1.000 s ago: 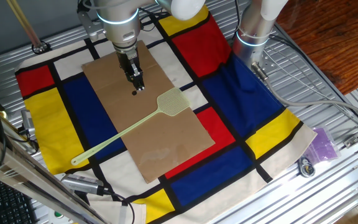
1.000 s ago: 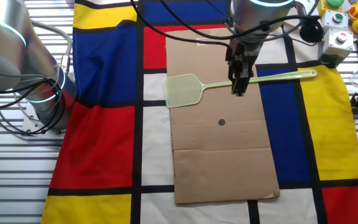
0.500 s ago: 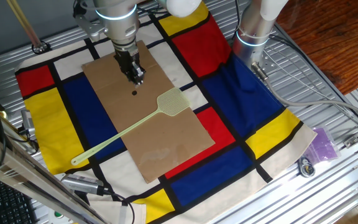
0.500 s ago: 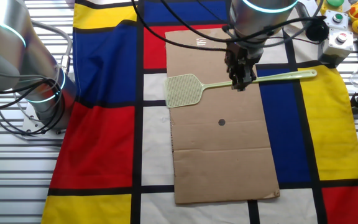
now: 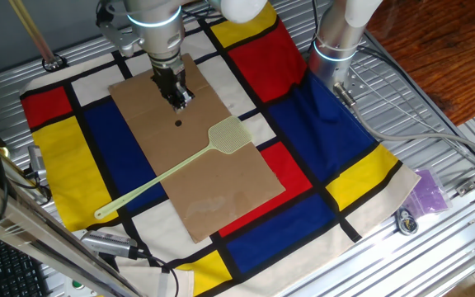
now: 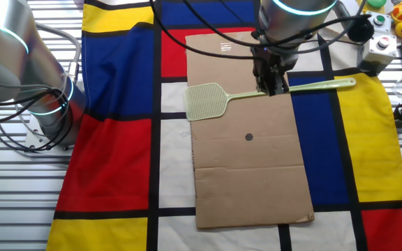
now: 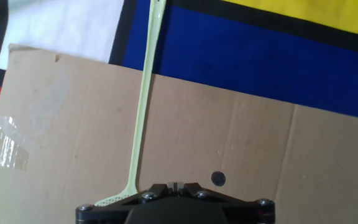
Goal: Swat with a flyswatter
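Note:
The pale yellow-green flyswatter (image 5: pixel 225 137) lies flat on the brown cardboard sheet (image 5: pixel 213 190), with its mesh head near the middle and its handle running toward the front left. It also shows in the other fixed view (image 6: pixel 208 102) and its handle in the hand view (image 7: pixel 143 106). My gripper (image 5: pixel 180 102) hangs above the cardboard beyond the swatter head, shut and empty, apart from the swatter. In the other fixed view the gripper (image 6: pixel 273 88) overlaps the handle only by line of sight. In the hand view the gripper (image 7: pixel 176 185) has its tips together. A black dot (image 7: pixel 217 179) marks the cardboard.
A checked red, blue, yellow and white cloth (image 5: pixel 336 165) covers the table. A second arm's base (image 5: pixel 336 41) stands at the back right. A wooden stick (image 5: pixel 33 33) leans at the back left. A button box (image 6: pixel 381 43) and a purple object (image 5: pixel 431 191) sit at the edges.
My gripper has risen and drifted a little toward the far end of the cardboard, staying shut. The flyswatter has not moved.

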`<state>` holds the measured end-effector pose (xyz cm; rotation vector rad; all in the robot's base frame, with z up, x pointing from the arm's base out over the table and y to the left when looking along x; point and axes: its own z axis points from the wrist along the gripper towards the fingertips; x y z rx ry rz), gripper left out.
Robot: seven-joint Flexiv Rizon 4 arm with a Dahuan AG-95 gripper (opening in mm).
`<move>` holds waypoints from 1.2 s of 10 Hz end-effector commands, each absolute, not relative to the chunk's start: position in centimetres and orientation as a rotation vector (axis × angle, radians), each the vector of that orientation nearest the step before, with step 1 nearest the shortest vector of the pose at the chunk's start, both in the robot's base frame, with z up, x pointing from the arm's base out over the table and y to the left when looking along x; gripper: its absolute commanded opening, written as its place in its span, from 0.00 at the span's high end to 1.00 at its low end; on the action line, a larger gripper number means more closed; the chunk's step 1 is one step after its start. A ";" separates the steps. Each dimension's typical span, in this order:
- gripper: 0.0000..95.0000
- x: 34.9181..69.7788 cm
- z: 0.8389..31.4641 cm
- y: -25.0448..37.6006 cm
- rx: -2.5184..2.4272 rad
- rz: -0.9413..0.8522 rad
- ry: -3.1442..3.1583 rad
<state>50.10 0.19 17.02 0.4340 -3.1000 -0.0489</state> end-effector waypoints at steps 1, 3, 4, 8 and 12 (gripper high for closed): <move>1.00 50.3 16.7 0.6 0.427 -0.040 -3.100; 1.00 51.1 15.6 1.6 0.433 -0.043 -3.104; 1.00 51.9 15.0 2.0 0.439 -0.044 -3.108; 1.00 56.9 13.0 3.5 0.401 -0.040 -3.107; 1.00 61.4 12.4 3.6 0.363 -0.035 -3.111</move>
